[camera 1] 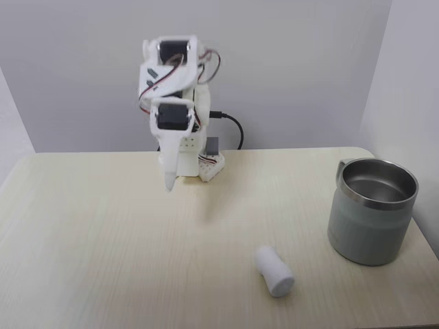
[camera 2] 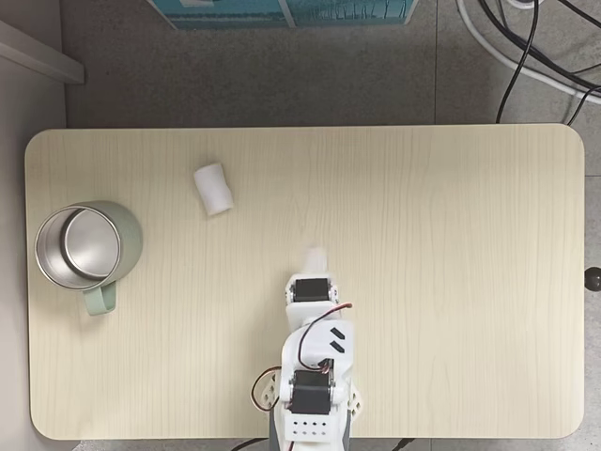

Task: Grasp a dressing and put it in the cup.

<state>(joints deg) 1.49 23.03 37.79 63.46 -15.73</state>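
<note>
One cam front, facing arm, other overhead, both share table.

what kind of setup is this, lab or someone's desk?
Probably a small indoor test bench rather than a working desk: a light wood table against plain grey walls, carrying just the arm, a mug and a gauze roll, with loose cables on the floor behind.

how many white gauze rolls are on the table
1. The small white cylindrical gauze roll lies on its side on the light wooden table, apart from the grey-green steel-lined mug. None seems hidden.
</note>
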